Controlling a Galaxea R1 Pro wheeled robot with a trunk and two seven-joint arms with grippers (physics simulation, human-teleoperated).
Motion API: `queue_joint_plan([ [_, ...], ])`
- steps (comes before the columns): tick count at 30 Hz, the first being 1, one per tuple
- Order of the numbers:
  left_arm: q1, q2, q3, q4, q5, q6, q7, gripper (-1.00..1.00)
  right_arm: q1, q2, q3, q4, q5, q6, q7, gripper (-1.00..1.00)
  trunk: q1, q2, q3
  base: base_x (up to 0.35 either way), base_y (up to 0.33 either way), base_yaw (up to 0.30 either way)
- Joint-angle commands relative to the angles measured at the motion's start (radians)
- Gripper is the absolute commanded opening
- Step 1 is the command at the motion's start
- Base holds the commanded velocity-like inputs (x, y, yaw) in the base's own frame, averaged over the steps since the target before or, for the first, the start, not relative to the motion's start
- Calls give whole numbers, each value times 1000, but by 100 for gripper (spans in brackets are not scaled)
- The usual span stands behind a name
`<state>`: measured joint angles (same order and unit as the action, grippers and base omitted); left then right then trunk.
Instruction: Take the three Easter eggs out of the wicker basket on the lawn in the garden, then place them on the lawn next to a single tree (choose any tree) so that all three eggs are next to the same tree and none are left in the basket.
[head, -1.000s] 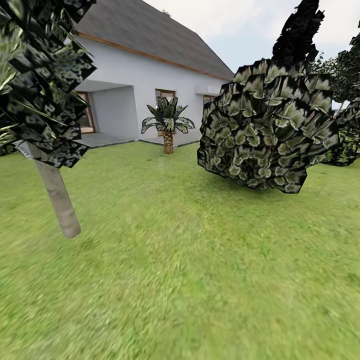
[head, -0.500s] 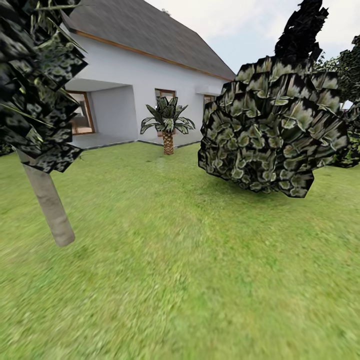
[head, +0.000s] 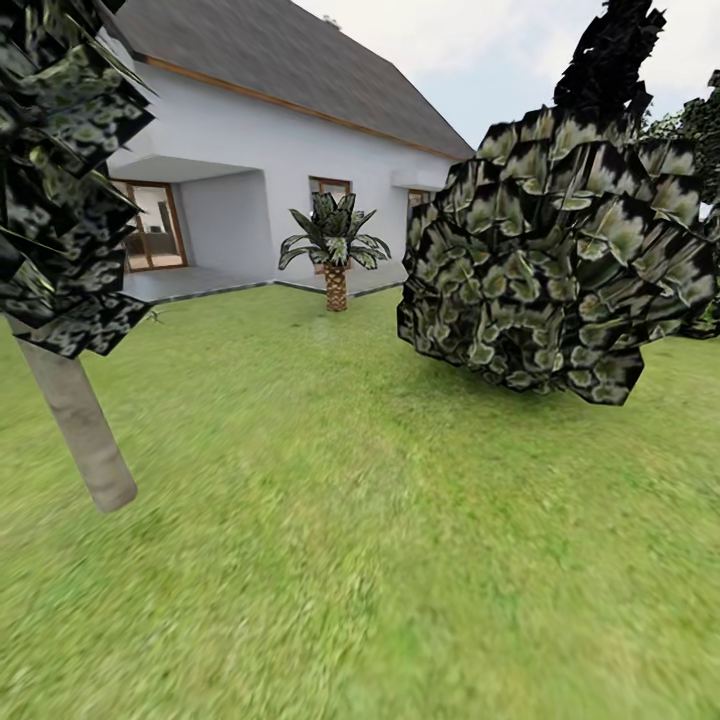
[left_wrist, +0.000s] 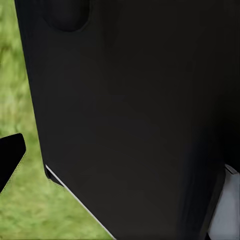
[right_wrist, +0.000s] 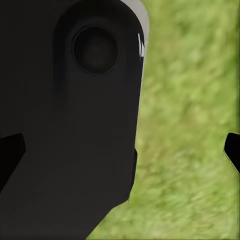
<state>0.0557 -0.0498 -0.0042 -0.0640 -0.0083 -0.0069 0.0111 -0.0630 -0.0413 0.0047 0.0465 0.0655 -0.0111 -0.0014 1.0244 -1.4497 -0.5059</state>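
Green lawn (head: 380, 520) fills the foreground of the head view, bare of any basket or eggs; the robot is judged to be in transit, so the task's things lie somewhere outside these pictures. 1 tree (head: 75, 430) with a plain grey-brown trunk stands at the left, rooted in the grass and leaning slightly, a fair candidate for the drop-off spot. 1 leafy crown (head: 550, 260) hangs at the right, its trunk hidden. 1 short palm (head: 335, 250) stands before the white house (head: 290, 150). Both wrist views look past dark robot casing to grass, which suggests arms tucked close for travel. Right jaws: black tips at opposite picture edges, standing wide and empty. Left jaws: 1 tip visible, spread cannot be told.
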Motion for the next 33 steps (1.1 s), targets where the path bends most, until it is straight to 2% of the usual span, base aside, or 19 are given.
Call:
queue_joint_plan([
  [1,1,0,0,-2,-1,-1,1,100,-1,0,0,3,7,-1,0,100,1,0,-1,333,0,5],
  [8,0,0,0,-2,-1,-1,1,100,-1,0,0,3,7,-1,0,100,1,0,-1,333,0,156],
  [33,0,-6,0,-2,-2,-1,1,100,-1,-2,0,3,8,-1,0,100,1,0,-1,334,0,52],
])
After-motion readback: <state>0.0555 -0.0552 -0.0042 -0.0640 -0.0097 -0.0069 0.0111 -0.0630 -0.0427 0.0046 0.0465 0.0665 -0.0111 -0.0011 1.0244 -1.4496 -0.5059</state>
